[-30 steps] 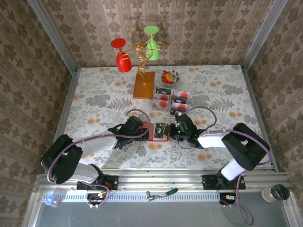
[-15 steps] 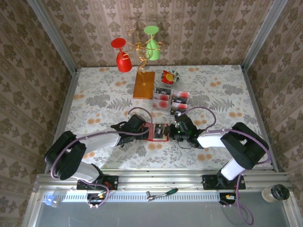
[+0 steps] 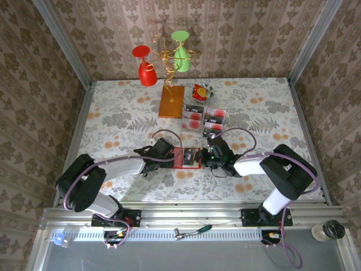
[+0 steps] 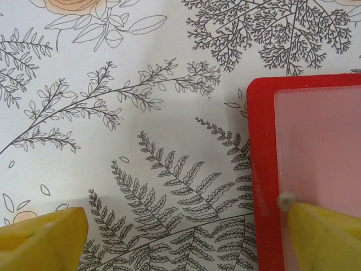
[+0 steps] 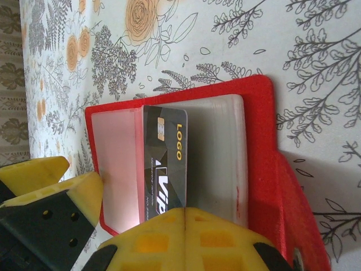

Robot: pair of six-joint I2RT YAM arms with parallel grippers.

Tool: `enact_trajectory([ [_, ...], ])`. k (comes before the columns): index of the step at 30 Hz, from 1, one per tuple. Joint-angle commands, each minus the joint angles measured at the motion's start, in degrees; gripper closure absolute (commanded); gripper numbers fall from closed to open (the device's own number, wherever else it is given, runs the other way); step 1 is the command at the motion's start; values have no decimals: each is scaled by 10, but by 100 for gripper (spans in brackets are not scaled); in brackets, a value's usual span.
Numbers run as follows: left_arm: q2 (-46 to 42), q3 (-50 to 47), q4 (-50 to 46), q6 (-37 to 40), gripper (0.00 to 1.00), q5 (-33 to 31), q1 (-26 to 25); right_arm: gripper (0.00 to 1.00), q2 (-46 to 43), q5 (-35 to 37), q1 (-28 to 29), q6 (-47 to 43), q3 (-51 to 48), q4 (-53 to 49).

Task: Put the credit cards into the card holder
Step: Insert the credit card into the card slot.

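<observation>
Top external view: both arms lie low and stretched across the tabletop (image 3: 113, 113), wrists turned inward so they meet at the red card holder (image 3: 183, 158), the left claw (image 3: 169, 155) on its left side and the right claw (image 3: 204, 157) on its right. From above the wrist bodies cover the fingertips, so the grips are hard to read there. The left wrist view cuts the holder off at the right and bottom edges; the left claw is spread wide, one yellow finger (image 4: 324, 234) pressing on the holder's clear pocket, the other resting on the tabletop just left of the holder. In the right wrist view a dark credit card (image 5: 166, 164) printed "LOGO" sits partly under the clear pocket, and its near edge vanishes into the seam of the right claw's two fingers, which are clenched together on it. Beyond the holder, toward the back wall, more cards (image 3: 203, 117) lie near one another; their count is hard to make out, but a "Vip" print shows on some. Further behind the holder stands a wooden slab (image 3: 171, 101).
</observation>
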Motion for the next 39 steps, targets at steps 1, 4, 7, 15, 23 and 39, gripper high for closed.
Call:
enact_trajectory([
  [1,7,-10,-17,-6,8,-16,-4,100,12,-9,4,-1,18,12],
  [4,8,-11,-14,-7,8,-14,-4,100,17,-10,6,-2,21,12],
  [7,9,-11,-12,-7,8,-13,-4,100,19,-10,8,-2,23,11],
  [15,13,-9,-8,-6,8,-10,-4,100,26,-14,14,-3,30,8],
  [23,14,-4,-8,-4,8,-10,-4,100,24,-18,17,-10,31,-6],
  [39,18,-6,-4,-5,8,-9,-3,100,24,-27,17,-26,44,-40],
])
